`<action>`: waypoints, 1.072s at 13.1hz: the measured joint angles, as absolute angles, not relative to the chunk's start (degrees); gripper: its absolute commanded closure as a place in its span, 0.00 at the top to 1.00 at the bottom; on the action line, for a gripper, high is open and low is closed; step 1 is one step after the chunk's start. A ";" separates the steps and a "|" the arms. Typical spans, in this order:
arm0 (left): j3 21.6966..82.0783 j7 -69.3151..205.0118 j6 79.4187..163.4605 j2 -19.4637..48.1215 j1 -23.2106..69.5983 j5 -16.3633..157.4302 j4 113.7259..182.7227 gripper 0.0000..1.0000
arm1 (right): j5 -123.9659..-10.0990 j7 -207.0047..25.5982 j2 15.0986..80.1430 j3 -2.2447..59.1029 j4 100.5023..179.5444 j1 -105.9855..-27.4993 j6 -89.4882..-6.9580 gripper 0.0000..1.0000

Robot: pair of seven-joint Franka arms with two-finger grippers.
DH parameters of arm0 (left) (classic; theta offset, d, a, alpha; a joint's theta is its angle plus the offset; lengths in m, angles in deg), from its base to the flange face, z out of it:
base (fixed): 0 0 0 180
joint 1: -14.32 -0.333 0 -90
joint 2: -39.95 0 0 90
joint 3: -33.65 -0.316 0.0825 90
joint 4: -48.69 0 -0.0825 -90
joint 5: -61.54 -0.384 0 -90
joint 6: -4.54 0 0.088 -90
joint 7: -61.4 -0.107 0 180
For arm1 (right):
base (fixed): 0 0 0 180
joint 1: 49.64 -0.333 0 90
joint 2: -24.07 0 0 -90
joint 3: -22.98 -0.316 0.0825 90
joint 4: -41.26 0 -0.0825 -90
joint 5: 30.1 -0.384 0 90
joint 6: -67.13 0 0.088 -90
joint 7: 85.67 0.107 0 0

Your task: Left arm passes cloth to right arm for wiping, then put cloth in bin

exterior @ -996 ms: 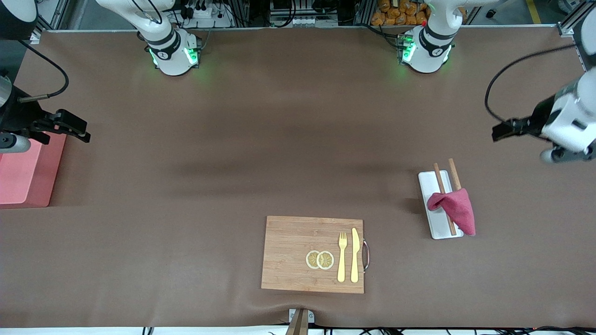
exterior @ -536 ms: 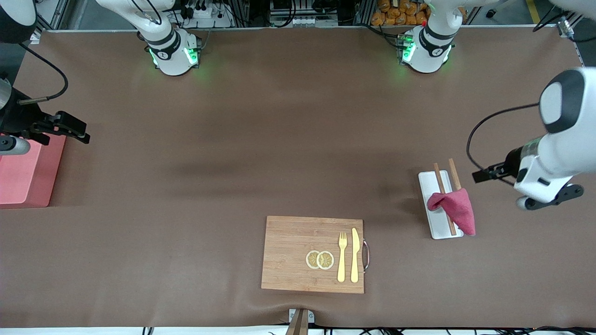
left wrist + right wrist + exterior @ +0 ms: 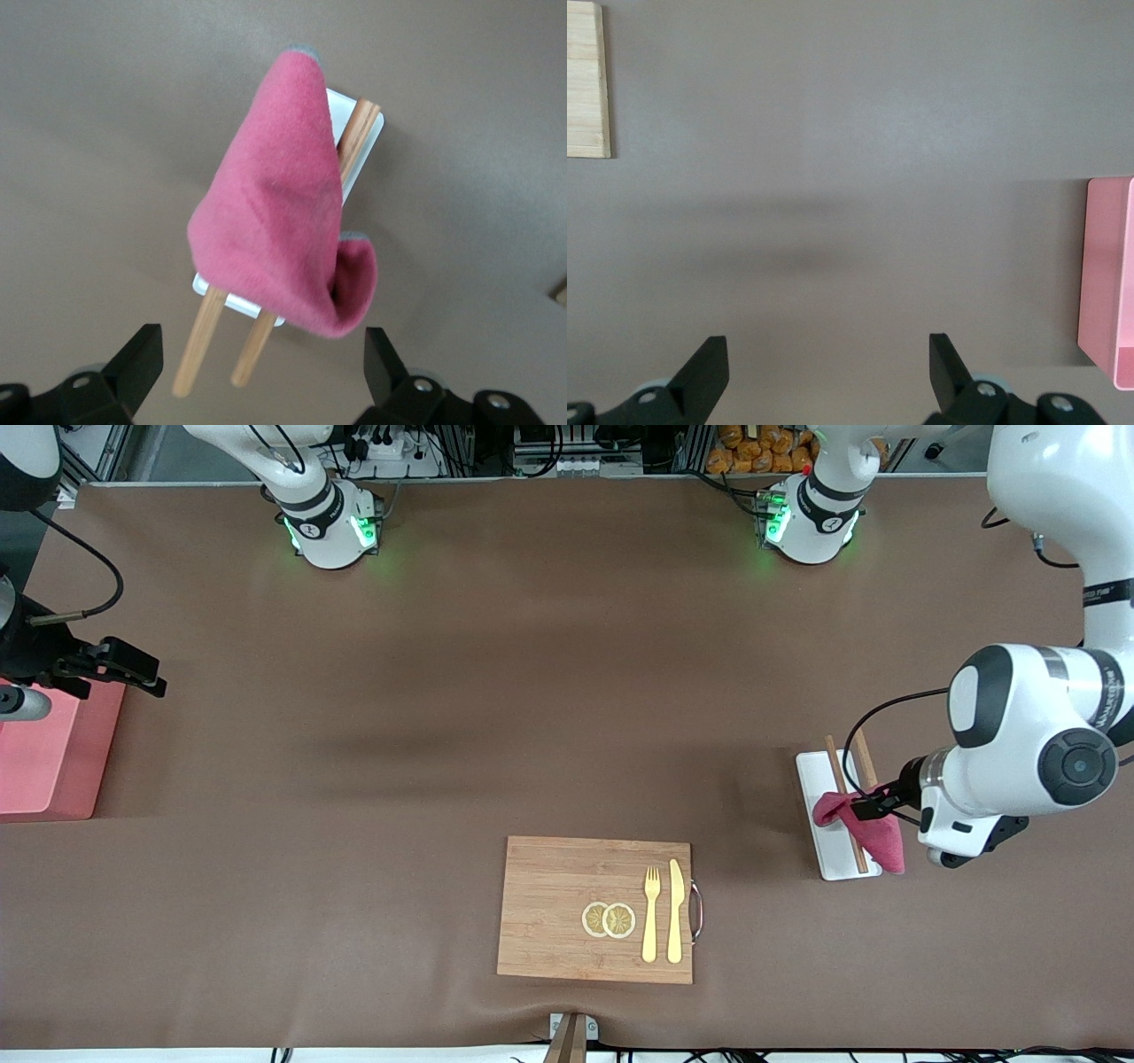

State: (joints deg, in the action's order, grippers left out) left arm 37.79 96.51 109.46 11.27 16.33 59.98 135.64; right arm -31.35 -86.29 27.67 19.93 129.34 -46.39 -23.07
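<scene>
The left gripper (image 3: 257, 372) has its two fingers (image 3: 137, 363) spread wide, and nothing is between them. It is still well above the cloth (image 3: 279, 230), which lies below and ahead of the fingertips, not yet touched as far as I can see. The cloth is draped over two wooden chopsticks (image 3: 208, 332) that lie on a small white tray (image 3: 828, 841); one folded corner hangs toward the fingers.

The main risk, in my judgement, is that the fingers close too low and catch a chopstick together with the fabric, so the stick is lifted or the tray is pushed. If they close too high, they may take only a loose fold and the cloth can slip out during the hand-over.

The right gripper (image 3: 824, 372) waits with its fingers also wide apart and empty, over bare table, just beside the bin (image 3: 49, 748), well apart from the cloth. The cutting board (image 3: 594, 908) lies between them.
</scene>
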 measured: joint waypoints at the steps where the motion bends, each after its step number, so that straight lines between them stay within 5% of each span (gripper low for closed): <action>1: 37.75 96.62 110.20 10.62 16.32 59.98 135.63 1.00 | -31.35 -86.29 27.67 19.88 129.34 -46.39 -23.04 1.00; 6: 37.67 96.66 112.60 8.53 16.30 59.98 135.55 0.89 | -31.35 -86.29 27.73 19.83 129.35 -46.39 -22.94 1.00; 14: 37.76 96.67 112.64 7.88 16.35 59.98 135.51 0.28 | -31.35 -86.29 27.74 19.69 129.36 -46.40 -22.83 1.00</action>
State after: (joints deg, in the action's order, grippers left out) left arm 37.76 96.67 112.64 7.88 16.35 59.98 135.51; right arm -31.35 -86.29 27.74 19.69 129.36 -46.40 -22.83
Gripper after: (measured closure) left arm 0.524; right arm 0.000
